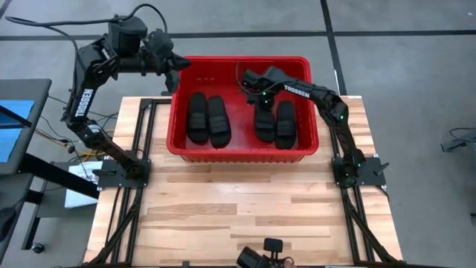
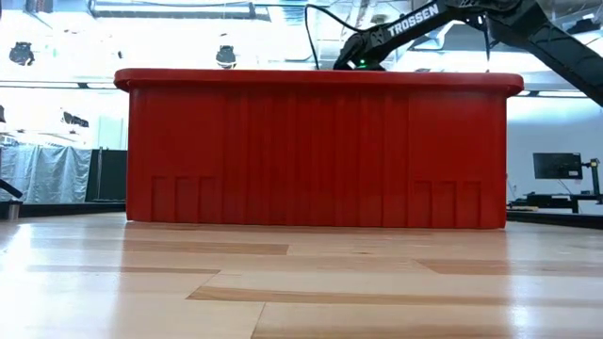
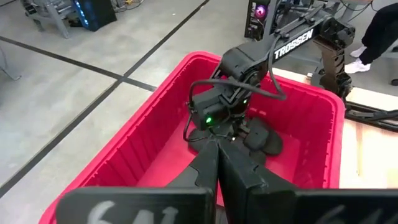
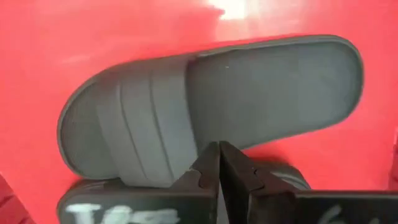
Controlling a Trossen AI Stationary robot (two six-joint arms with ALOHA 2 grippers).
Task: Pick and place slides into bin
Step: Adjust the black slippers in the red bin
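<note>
Grey floor surrounds the wooden bench point(image 1: 245, 216), where the red bin point(image 1: 242, 152) stands at the far edge. Four black slides point(image 1: 208, 119) lie inside it on the bottom, in two pairs side by side. From the low view the bin wall hides all of them. The right tool point(image 1: 259, 95) hangs closed and empty just above the right pair, one slide directly below its tips. The left tool point(image 1: 178, 71) is closed too, holding nothing, above the bin's left far corner.
</note>
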